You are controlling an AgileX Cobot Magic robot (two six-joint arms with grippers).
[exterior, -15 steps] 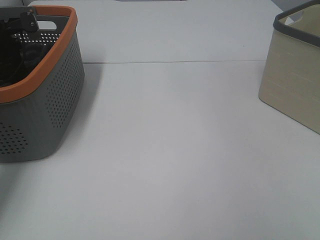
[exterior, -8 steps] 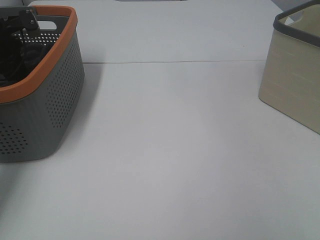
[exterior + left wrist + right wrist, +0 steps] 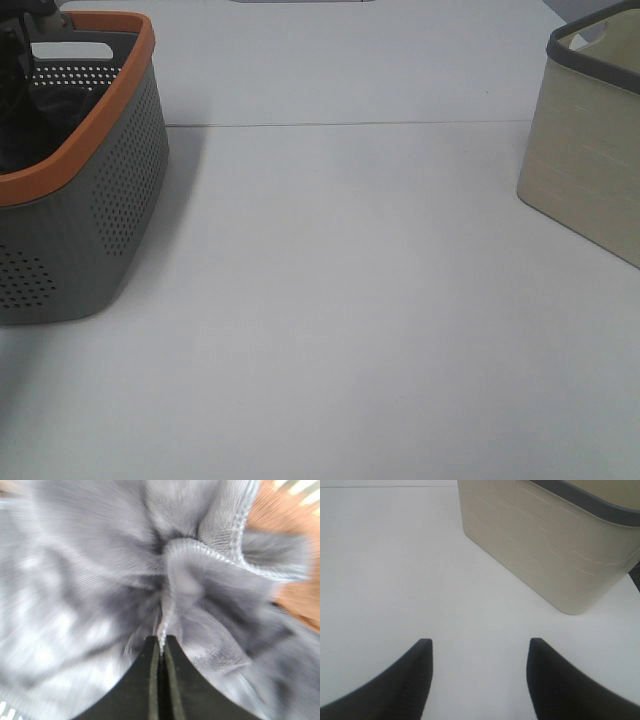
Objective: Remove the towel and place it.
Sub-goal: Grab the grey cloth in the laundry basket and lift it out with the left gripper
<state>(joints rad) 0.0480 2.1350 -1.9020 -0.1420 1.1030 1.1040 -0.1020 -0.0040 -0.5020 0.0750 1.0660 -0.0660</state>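
The dark grey towel fills the left wrist view, bunched and blurred, with a hemmed edge showing. My left gripper is shut on a fold of it, inside the grey basket with the orange rim at the left of the table. In the exterior high view the towel is a dark mass in that basket, under my left arm at the top left corner. My right gripper is open and empty, well above the bare table, not seen in the exterior high view.
A beige basket with a dark grey rim stands at the right edge of the table; it also shows in the right wrist view, just beyond my right gripper. A white table lies between the baskets.
My left arm has risen and moved toward the top left corner, still over the basket's inside. The dark towel mass in the basket has shifted with it. The right side is unchanged.
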